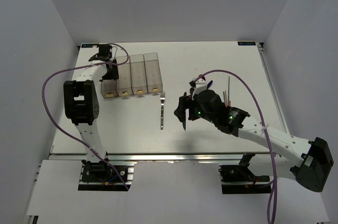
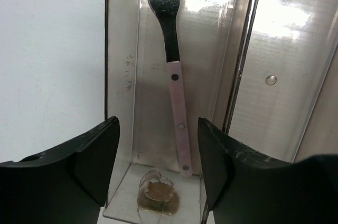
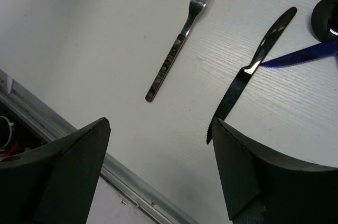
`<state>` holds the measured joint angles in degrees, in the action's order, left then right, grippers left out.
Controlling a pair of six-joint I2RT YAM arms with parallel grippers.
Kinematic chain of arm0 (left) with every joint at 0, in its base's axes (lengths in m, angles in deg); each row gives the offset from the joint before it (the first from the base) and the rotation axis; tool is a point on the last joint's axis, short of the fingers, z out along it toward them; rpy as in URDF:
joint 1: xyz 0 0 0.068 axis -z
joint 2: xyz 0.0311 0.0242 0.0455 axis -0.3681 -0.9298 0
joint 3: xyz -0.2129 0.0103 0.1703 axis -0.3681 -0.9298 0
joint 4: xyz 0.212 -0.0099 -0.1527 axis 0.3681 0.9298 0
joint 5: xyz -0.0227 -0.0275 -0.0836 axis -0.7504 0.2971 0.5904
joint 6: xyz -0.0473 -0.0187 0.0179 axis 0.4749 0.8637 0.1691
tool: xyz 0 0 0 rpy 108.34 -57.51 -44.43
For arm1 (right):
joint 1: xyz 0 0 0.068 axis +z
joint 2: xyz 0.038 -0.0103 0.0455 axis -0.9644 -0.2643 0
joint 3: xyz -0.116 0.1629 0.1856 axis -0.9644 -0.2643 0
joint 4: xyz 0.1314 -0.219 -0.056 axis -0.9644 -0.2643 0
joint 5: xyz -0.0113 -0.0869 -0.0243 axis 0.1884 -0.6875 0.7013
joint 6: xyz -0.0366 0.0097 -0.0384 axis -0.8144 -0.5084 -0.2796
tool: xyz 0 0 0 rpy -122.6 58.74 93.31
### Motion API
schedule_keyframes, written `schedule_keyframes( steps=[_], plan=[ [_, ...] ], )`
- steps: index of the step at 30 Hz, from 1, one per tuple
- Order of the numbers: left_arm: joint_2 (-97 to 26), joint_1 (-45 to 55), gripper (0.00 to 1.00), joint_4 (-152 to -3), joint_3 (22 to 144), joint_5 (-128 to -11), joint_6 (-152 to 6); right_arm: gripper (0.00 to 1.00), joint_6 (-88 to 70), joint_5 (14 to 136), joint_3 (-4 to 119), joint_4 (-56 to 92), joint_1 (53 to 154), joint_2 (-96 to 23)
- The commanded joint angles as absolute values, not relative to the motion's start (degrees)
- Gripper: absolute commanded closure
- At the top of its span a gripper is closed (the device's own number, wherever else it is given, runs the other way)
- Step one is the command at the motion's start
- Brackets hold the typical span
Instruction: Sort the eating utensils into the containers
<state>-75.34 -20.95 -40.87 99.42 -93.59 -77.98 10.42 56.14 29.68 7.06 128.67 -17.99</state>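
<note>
Hovering over the leftmost bin (image 2: 124, 65) of the row of four clear bins (image 1: 138, 72), the left end effector (image 2: 157, 167) has its fingers (image 2: 88, 165) spread apart with nothing gripped between them. A pale-handled fork (image 2: 175, 76) lies flat inside that bin, free of both fingers, its tines toward 12 o'clock in the left wrist view and the handle end near the gold tab (image 2: 156, 194) at 6 o'clock. In the overhead view the row of bins sits at about 10 o'clock from the middle of the white surface (image 1: 127, 129).

The right end effector (image 3: 158, 167) hangs above the surface near its middle, fingers wide apart and empty. A silver fork (image 3: 182, 39) lies on the surface at 12 o'clock from it in the right wrist view. A black knife (image 3: 248, 73) lies at about 1 o'clock, and a blue knife (image 3: 306, 55) touches it near the handle. The bowl of a dark spoon (image 3: 325, 18) shows at the 2 o'clock edge. Thin chopsticks (image 1: 227, 96) lie just beyond the right arm in the overhead view.
</note>
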Motion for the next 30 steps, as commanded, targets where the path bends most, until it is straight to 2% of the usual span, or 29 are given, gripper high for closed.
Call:
schedule_keyframes(
  steps=[1,4,10,16,18,24,30],
  plan=[
    [-71.9,-20.37,0.28,-40.2,102.6,-93.91,-76.53,0.17,10.99,53.99,29.92,8.6,128.55,-21.16],
    [-68.92,-20.28,0.2,-40.9,102.87,-93.2,-75.04,0.18,14.32,51.27,32.29,6.92,128.29,-26.87],
    [-58.56,-18.96,0.18,-40.82,102.52,-93.11,-73.2,0.25,18.99,47.83,36.94,6.93,128.2,-43.1],
    [-38.99,-18.96,0.12,-43.45,89.27,-101.97,-63.53,0.31,21.97,44.06,44.5,6.04,130.13,-52.79],
    [-33.78,-18.87,0.02,-43.89,82.52,-102.69,-62.04,0.31,22.24,43.18,46.44,6.13,130.31,-55.0],
    [-14.44,-18.96,0.02,-53.28,62.3,-101.72,-62.11,0.32,23.73,40.19,60.5,-2.04,131.1,-67.3],
    [-10.46,-18.87,0.02,-54.96,60.07,-103.23,-62.03,0.35,26.45,36.5,67.09,-7.66,132.06,-74.16]
  ],
)
